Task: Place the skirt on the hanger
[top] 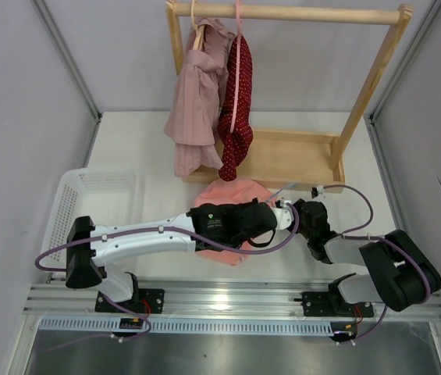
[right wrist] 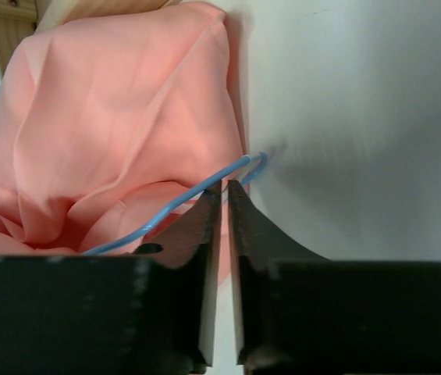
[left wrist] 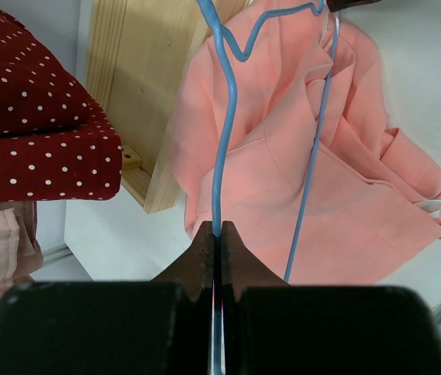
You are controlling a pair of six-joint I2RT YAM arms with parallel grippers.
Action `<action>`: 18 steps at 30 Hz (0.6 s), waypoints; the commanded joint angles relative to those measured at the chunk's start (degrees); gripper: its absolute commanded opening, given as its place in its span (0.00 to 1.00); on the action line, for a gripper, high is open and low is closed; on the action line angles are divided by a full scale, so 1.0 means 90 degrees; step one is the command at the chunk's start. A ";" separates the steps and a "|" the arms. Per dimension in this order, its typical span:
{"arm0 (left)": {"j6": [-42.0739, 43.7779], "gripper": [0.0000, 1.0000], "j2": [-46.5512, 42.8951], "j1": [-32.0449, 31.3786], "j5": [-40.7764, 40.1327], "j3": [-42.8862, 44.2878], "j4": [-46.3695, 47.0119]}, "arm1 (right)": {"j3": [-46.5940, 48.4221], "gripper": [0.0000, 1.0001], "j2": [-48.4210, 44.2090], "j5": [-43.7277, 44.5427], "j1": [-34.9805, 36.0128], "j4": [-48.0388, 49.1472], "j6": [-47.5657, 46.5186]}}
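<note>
The salmon-pink skirt lies crumpled on the table in front of the rack's base; it also shows in the left wrist view and the right wrist view. The thin light-blue hanger lies across the skirt, its wire frame stretched between my two grippers. My left gripper reaches over the skirt and is shut on one wire of the hanger. My right gripper sits at the skirt's right edge, jaws closed to a thin slit on the hanger's bent end.
A wooden clothes rack stands at the back, with a wooden base board. A mauve garment and a dark red dotted garment hang from it, the latter on a pink hanger. A white basket sits left.
</note>
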 commanded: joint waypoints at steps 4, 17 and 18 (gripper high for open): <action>0.0001 0.00 -0.0191 0.0074 0.0128 -0.0080 -0.0188 | 0.0141 0.00 0.0142 0.0452 0.0213 0.0457 -0.0069; -0.0028 0.00 -0.0191 0.0123 0.0138 -0.0129 -0.0150 | 0.0141 0.19 -0.0512 0.0901 0.0390 -0.0266 -0.0215; -0.0028 0.00 -0.0191 0.0123 0.0148 -0.0139 -0.0149 | 0.0141 0.21 -0.0512 0.0920 0.0390 -0.0266 -0.0225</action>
